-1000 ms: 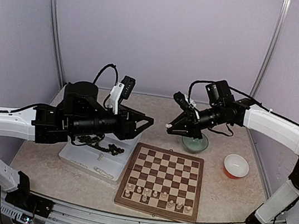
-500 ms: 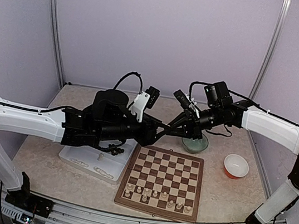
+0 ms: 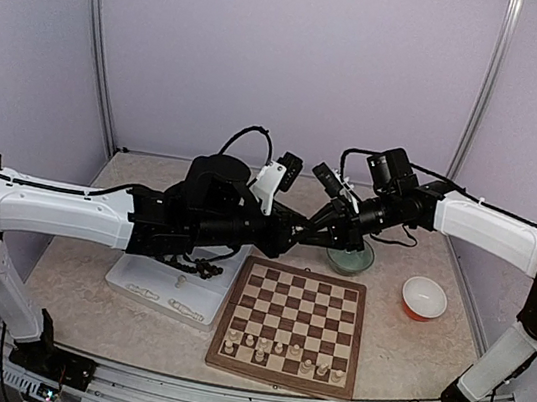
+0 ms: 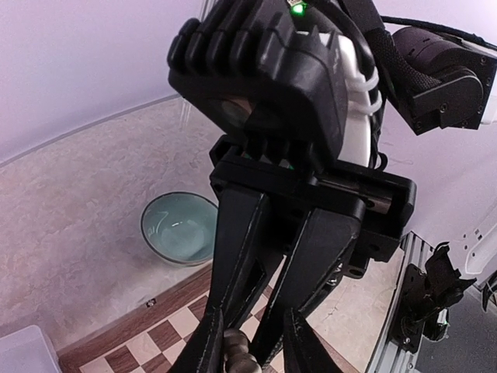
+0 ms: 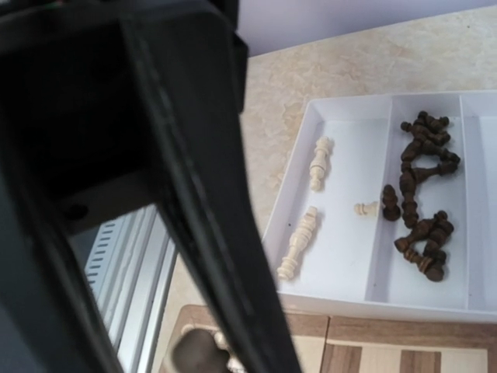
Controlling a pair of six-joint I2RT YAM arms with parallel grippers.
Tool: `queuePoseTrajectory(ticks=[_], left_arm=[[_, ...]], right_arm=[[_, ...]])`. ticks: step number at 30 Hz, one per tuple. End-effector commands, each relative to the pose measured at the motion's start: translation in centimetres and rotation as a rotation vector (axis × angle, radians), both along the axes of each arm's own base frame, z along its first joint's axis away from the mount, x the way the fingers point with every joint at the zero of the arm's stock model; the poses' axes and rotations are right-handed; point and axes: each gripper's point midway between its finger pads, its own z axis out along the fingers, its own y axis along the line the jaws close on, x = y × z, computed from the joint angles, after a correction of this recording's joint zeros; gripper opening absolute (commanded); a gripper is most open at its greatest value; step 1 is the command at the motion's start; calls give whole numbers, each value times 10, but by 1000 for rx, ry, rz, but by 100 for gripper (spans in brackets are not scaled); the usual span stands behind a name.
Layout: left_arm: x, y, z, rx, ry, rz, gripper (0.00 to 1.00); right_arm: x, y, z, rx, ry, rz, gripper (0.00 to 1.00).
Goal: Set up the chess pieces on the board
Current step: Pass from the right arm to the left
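Note:
Above the board's (image 3: 307, 270) far edge my two grippers meet tip to tip. My right gripper (image 3: 318, 232) is shut on a pale chess piece (image 4: 235, 351), whose blurred shape (image 5: 198, 353) shows low in the right wrist view. My left gripper (image 4: 248, 353) stands partly closed around that piece and the right gripper's fingers (image 4: 233, 256). One of its pads lies against the piece, the other stays apart. Several white pieces (image 3: 277, 349) stand on the board's two near rows. Dark pieces (image 5: 423, 194) and three white ones (image 5: 299, 242) lie in the tray.
The white divided tray (image 3: 139, 288) lies left of the board, under my left arm. A green glass bowl (image 3: 350, 259) sits just beyond the board's far right corner. An orange bowl (image 3: 424, 298) stands to the board's right.
My left arm has swung right from above the tray to the right gripper, and its jaws have narrowed around the held piece. The right gripper has barely moved.

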Motion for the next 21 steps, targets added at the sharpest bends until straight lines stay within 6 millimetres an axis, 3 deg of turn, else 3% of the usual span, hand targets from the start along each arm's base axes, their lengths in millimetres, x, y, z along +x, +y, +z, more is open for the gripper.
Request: queuePoseTrajectory(ticks=[1,11,21], left_arm=[[3,-2,-2,29,16,11,27],[1,13,-7,46,37,49,26],[10,13,-21,58,87,70,8]], right_arm=[[-4,-1,1,15,6,15,7],[-2,-3,2,19,7,11,7],[-3,-4,0,18,3,11,8]])
